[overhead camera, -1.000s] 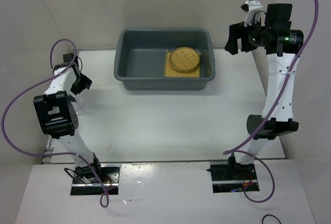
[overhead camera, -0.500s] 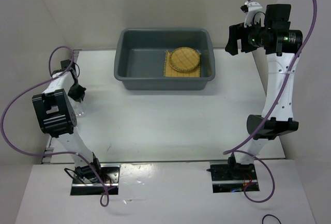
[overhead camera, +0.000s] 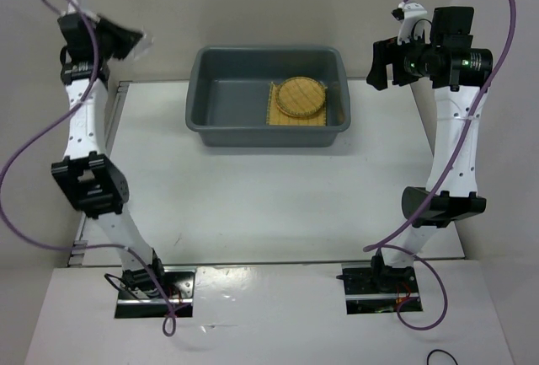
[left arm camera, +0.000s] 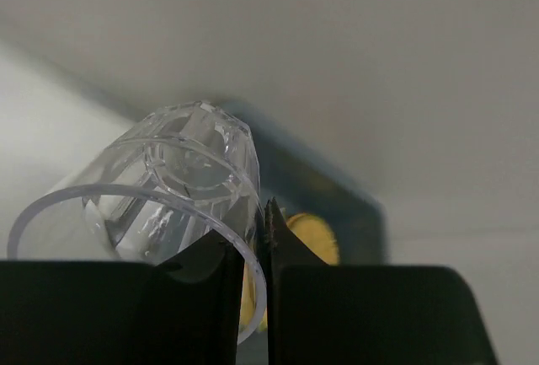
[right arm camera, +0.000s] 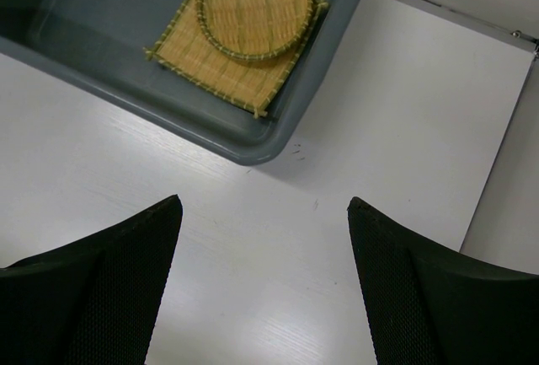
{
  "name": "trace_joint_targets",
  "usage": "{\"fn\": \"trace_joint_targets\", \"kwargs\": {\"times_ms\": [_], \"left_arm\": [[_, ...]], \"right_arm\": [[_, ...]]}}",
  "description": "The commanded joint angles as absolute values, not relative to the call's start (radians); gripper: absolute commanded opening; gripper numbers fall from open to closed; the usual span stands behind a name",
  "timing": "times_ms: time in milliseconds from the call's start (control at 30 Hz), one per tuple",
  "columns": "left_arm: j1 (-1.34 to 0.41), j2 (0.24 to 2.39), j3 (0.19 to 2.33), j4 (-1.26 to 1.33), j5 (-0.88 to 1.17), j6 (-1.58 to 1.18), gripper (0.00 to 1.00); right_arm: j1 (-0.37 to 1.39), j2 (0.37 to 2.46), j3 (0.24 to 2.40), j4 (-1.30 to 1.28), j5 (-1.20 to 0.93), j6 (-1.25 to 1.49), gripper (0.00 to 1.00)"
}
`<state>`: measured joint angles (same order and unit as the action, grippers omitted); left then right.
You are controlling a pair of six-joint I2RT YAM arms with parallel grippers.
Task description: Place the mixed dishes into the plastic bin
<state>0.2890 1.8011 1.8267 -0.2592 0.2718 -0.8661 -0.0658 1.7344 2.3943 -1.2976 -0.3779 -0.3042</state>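
My left gripper is raised high at the far left, left of the plastic bin. It is shut on the wall of a small clear plastic cup. In the left wrist view the cup lies tilted, with its rim pinched in the left gripper. A square yellow woven mat lies in the bin's right half with a round woven disc on top. My right gripper hangs open beside the bin's right end. In the right wrist view this gripper is over bare table, near the bin's corner, the mat and the disc.
White walls close in the table at the back and on both sides. A metal rail runs along the table's left edge. The bin's left half holds nothing that I can see.
My left gripper shut on the clear cup at the table's left edge. It then rose and swung toward the back, carrying the cup. The right arm has not moved.
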Motion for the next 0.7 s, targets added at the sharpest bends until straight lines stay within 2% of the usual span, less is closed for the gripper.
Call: {"fn": "trace_joint_targets", "kwargs": {"times_ms": [0,33,67,100,133,200,233,333,433,667], "left_arm": [[0.178,2.059,2.212,-0.254,0.580,-0.804,0.00],[0.148,2.138,2.368,-0.361,0.578,-0.755,0.00],[0.074,2.321,2.774,-0.603,0.546,-0.642,0.00],[0.037,2.432,3.024,-0.723,0.514,-0.594,0.00],[-0.004,2.428,3.092,-0.724,0.517,-0.565,0.00],[-0.058,2.374,2.824,-0.690,0.406,-0.499,0.00],[-0.093,2.373,2.775,-0.705,0.241,-0.456,0.00],[-0.165,2.488,2.888,-0.839,0.172,-0.439,0.00],[-0.219,2.560,2.957,-0.857,-0.018,-0.419,0.00],[-0.281,2.697,3.011,-0.876,-0.113,-0.400,0.00]], "right_arm": [[-0.061,1.720,2.393,-1.296,-0.374,-0.308,0.84],[-0.061,1.709,2.393,-1.296,-0.374,-0.308,0.84],[-0.061,1.709,2.384,-1.296,-0.365,-0.308,0.84],[-0.061,1.697,2.384,-1.296,-0.365,-0.308,0.84],[-0.061,1.697,2.384,-1.296,-0.353,-0.308,0.84],[-0.061,1.686,2.372,-1.296,-0.353,-0.308,0.84],[-0.061,1.677,2.362,-1.296,-0.344,-0.308,0.84],[-0.061,1.654,2.330,-1.296,-0.344,-0.308,0.84],[-0.061,1.628,2.303,-1.296,-0.334,-0.308,0.84],[-0.061,1.588,2.253,-1.287,-0.313,-0.308,0.84]]}}
